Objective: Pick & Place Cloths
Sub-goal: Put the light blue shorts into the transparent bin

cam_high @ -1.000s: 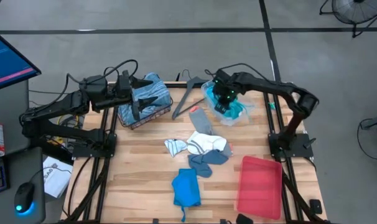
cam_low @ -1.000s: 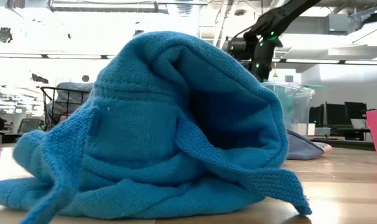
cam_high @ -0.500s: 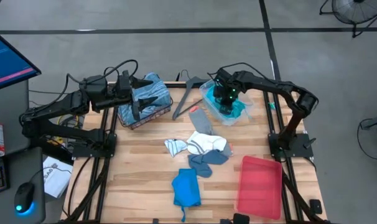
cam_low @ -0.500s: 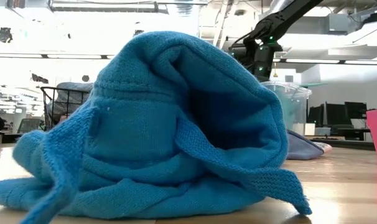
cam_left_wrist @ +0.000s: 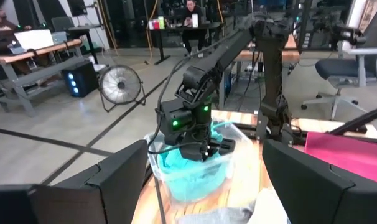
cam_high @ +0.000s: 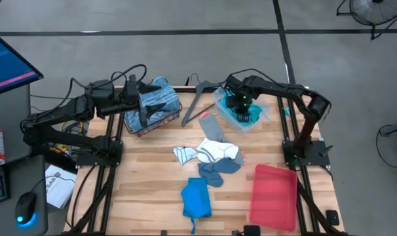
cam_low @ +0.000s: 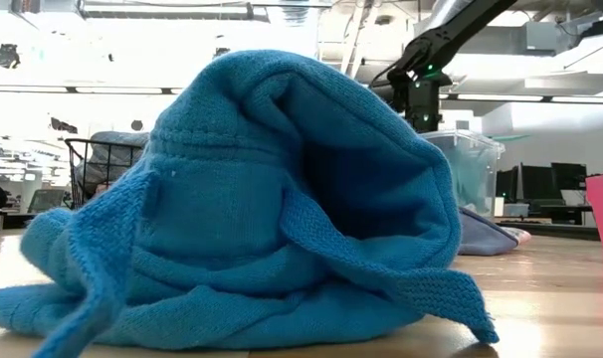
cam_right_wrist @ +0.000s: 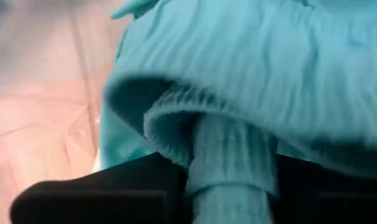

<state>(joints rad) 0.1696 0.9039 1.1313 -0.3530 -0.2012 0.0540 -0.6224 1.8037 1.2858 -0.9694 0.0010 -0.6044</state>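
Observation:
My right gripper (cam_high: pixel 241 105) reaches down into a clear plastic bin (cam_high: pixel 219 98) near the table's far right corner and is shut on a turquoise cloth (cam_high: pixel 249 118). That cloth fills the right wrist view (cam_right_wrist: pixel 238 62). My left gripper (cam_high: pixel 139 103) waits open above a wire basket (cam_high: pixel 146 126) that holds a blue striped cloth (cam_high: pixel 160 97). Loose on the table lie a grey cloth (cam_high: pixel 211 127), a white and striped heap (cam_high: pixel 211 152), a grey-blue cloth (cam_high: pixel 218 172) and a bright blue cloth (cam_high: pixel 196 198). The bright blue one also fills the low view (cam_low: pixel 252 199). My right gripper pinches a ribbed fold of the turquoise cloth (cam_right_wrist: pixel 229 155) between its two fingers (cam_right_wrist: pixel 101 193), coming from above and pointing down into the bin. The rest of the cloth bunches slack around the fingers, inside the bin.
A grey plastic hanger (cam_high: pixel 195 101) lies between the basket and the bin. A flat red tray (cam_high: pixel 274 195) sits at the near right corner. Bare wood lies at the near left of the table (cam_high: pixel 139 190). A monitor and mouse stand off the table's left side.
My right gripper has shifted slightly toward the table's right edge and sunk lower over the bin. The turquoise cloth, which spread over the bin's right rim, is now gathered more inside the bin. The left arm has kept still.

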